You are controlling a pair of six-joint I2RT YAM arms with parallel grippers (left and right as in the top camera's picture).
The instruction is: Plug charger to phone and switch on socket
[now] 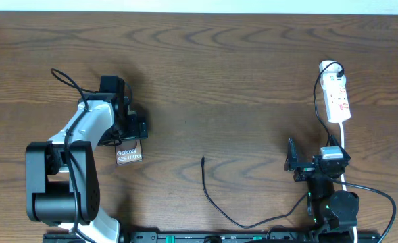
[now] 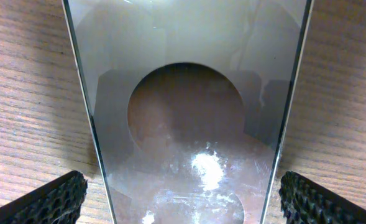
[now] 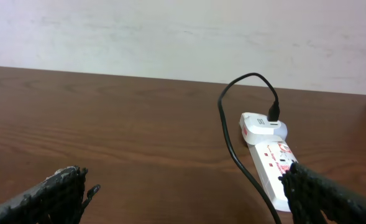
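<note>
The phone (image 1: 130, 154) lies flat on the table, its "Galaxy S25 Ultra" end showing; the rest is hidden under my left gripper (image 1: 130, 131). In the left wrist view the phone's glossy face (image 2: 189, 93) fills the middle. My left gripper (image 2: 183, 205) is open, one finger on each side of the phone with a gap at both edges. The charger's slim plug tip (image 1: 203, 160) lies loose mid-table, and its black cable (image 1: 219, 206) runs to the white socket (image 1: 338, 98) at the far right. My right gripper (image 1: 315, 160) is open and holds nothing, just in front of the socket (image 3: 269, 155).
The socket's white cord (image 1: 346, 145) runs down past my right arm. The charger cable (image 3: 232, 146) loops up into the adapter at the socket's far end. A pale wall (image 3: 170, 31) stands behind the table's back edge.
</note>
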